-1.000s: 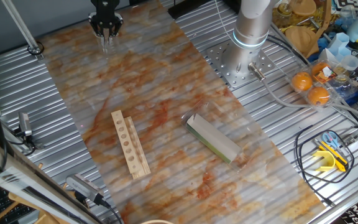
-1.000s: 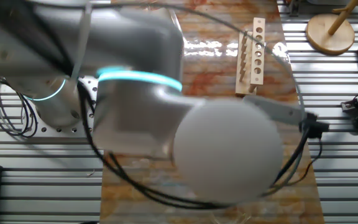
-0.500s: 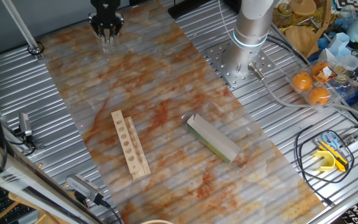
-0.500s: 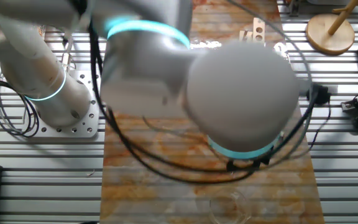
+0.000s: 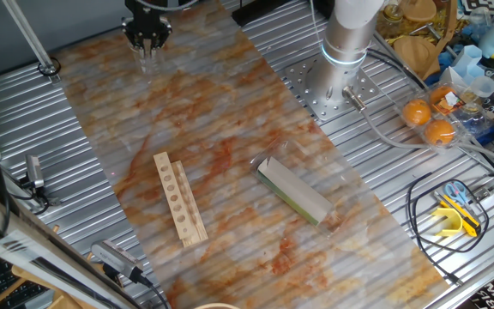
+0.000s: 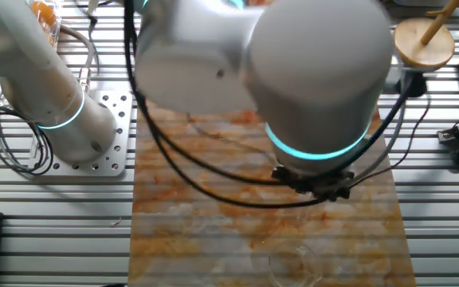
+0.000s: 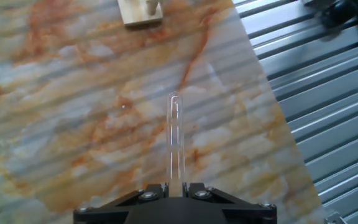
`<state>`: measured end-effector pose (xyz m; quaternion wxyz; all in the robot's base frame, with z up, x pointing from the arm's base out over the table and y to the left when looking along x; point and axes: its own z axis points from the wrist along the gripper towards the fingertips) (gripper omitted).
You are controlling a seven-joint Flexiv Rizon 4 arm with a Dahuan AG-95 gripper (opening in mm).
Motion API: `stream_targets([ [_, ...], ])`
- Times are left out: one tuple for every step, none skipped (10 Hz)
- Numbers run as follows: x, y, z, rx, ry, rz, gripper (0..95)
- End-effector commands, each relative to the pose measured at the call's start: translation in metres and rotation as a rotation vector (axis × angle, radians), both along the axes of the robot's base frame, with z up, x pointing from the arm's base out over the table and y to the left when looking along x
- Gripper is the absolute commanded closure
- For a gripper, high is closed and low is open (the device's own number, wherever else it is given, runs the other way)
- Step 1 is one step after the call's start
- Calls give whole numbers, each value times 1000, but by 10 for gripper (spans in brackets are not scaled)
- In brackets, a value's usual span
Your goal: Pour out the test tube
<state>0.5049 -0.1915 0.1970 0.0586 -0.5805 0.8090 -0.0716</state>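
Your gripper (image 7: 174, 190) has its fingers clenched on the clear test tube (image 7: 176, 140), which points to 12 o'clock over the marbled mat (image 7: 73, 112). The wooden rack (image 5: 179, 199) lies well apart from it, and beside the rack lies the green box (image 5: 292, 190). In the other fixed view the arm (image 6: 293, 72) hides the upper part of the mat from you.

In the other fixed view your arm (image 6: 293, 88) has risen a little, now hiding the rack. The marbled mat (image 6: 182, 231) below it is uncovered.
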Motion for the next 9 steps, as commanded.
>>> stream_targets([
  [1, 2, 1, -52, 4, 30, 950],
  [1, 2, 2, -56, 7, 39, 950],
  [1, 2, 2, -61, 10, 46, 950],
  [1, 0, 3, -85, 10, 64, 950],
  [1, -4, 5, -105, 12, 87, 950],
  [1, -5, 6, -115, 14, 101, 950],
  [1, -8, 7, -132, 18, 126, 950],
  [1, -12, 9, -149, 22, 153, 950],
  [0, -14, 9, -154, 25, 168, 950],
])
